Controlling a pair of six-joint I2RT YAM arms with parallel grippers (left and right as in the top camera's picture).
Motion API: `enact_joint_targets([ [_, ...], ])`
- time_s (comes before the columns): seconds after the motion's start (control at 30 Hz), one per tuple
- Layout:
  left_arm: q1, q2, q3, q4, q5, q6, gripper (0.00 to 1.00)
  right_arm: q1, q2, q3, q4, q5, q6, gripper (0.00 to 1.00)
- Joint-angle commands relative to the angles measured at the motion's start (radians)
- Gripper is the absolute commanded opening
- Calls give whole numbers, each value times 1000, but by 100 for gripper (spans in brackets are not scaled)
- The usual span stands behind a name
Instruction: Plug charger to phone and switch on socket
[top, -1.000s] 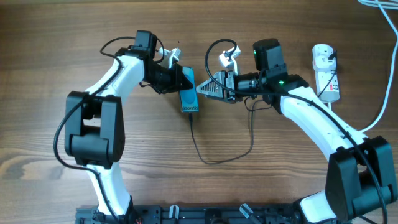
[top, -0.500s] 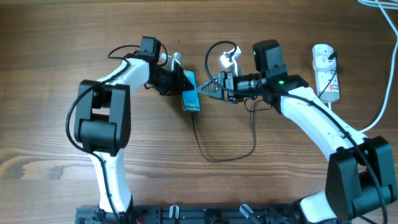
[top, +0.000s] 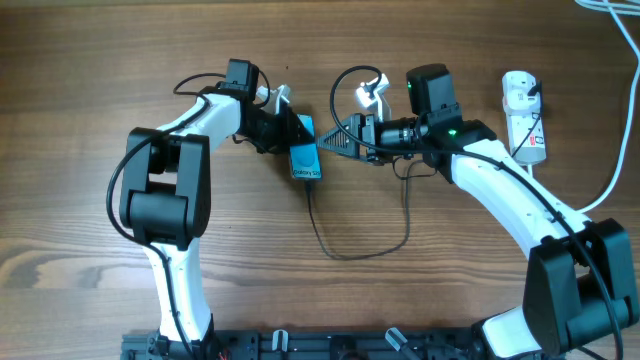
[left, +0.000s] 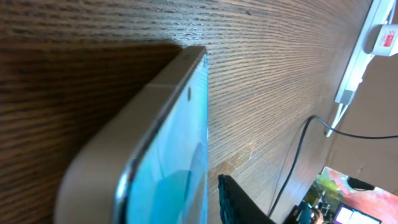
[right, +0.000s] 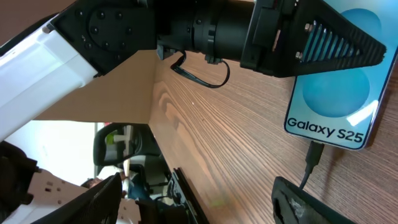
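Observation:
The phone (top: 305, 152) lies on the wooden table with its teal screen up and its white "Galaxy S25" band toward me. My left gripper (top: 287, 130) is opening at its upper end; the left wrist view shows the phone (left: 168, 155) edge-on beside one black finger (left: 239, 205). The charger's thin black cable (top: 345, 255) runs from the phone's lower end in a loop, and its plug (right: 314, 155) sits in the phone's (right: 336, 99) port. My right gripper (top: 330, 145) is open and empty just right of the phone, fingers wide apart (right: 199, 186). The socket (top: 522, 115) lies at the far right.
The socket's thick white cord (top: 625, 150) curves along the right table edge. The socket also shows in the left wrist view (left: 360, 56), with its red mark. The left gripper's finger (right: 336, 43) lies across the phone screen.
The left arm's elbow swung in toward the centre and the phone shifted slightly right. The right arm has barely moved.

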Motion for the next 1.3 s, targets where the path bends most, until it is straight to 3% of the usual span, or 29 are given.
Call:
enact_joint_targets([
  [0.0, -2, 19, -7, -7, -69, 2, 38, 3, -15, 15, -1, 8, -29, 78],
  [0.17, -2, 19, -7, -6, -69, 2, 47, 3, -15, 15, -6, 8, -28, 78],
  [0.37, -2, 19, -6, -7, -80, -28, 80, 3, -15, 15, -121, 48, -55, 73],
  [0.43, -2, 19, -6, -13, -98, -28, 88, 3, -17, 15, -148, 52, -45, 66],
  [0.7, -1, -80, 76, -171, -312, -50, 91, 3, -56, 15, -211, 72, -76, 64],
  [0.8, -1, -227, 105, -232, -443, -50, 92, 3, -135, 15, -252, 145, -82, 64],
  [0.93, 2, -410, 114, -291, -510, -50, 92, 3, -260, 15, -322, 242, -124, 65],
  [1.07, 18, -655, 114, -312, -510, -50, 92, 3, -414, 27, -457, 428, -189, 72],
  [1.17, 21, -838, 114, -311, -513, -50, 100, 3, -534, 81, -595, 619, -235, 76],
  [1.23, 21, -929, 113, -311, -514, -48, 100, 3, -617, 116, -640, 735, -238, 88],
  [1.27, 21, -963, 113, -312, -518, -46, 100, 3, -673, 121, -637, 764, -237, 100],
])
